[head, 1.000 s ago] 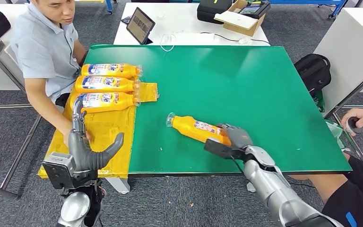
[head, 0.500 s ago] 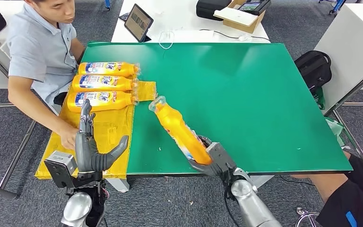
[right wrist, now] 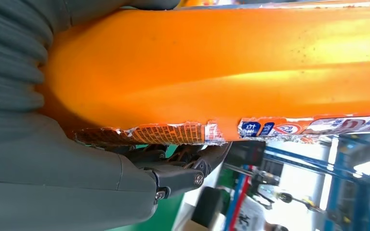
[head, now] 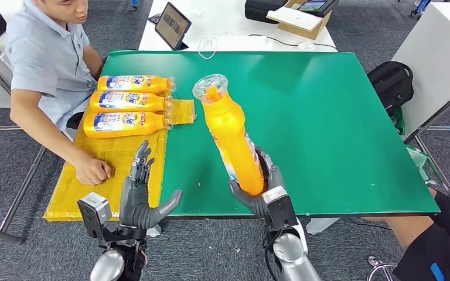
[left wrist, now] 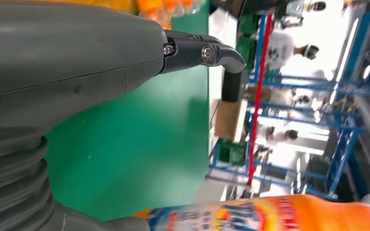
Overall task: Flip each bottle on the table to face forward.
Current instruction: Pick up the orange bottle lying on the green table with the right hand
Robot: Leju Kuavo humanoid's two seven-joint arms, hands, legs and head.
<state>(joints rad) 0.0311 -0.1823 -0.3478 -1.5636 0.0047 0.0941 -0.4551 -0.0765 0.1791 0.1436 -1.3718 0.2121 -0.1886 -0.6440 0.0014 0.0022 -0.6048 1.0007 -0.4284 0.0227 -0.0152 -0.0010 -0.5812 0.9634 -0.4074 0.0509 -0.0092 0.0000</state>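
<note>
Right hand (head: pixel 262 190) grips the orange bottle (head: pixel 229 137) by its base, lifted, cap tilted away.

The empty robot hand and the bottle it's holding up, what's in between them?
Head view: just bare green table between the open left hand and the lifted bottle gripped by the right hand.

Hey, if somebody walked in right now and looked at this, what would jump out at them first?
The right hand grips an orange bottle by its base, raised above the green table, cap end tilted away from the robot. At the table's far left, three labelled orange bottles lie side by side on a yellow sheet, beside a seated person.
</note>
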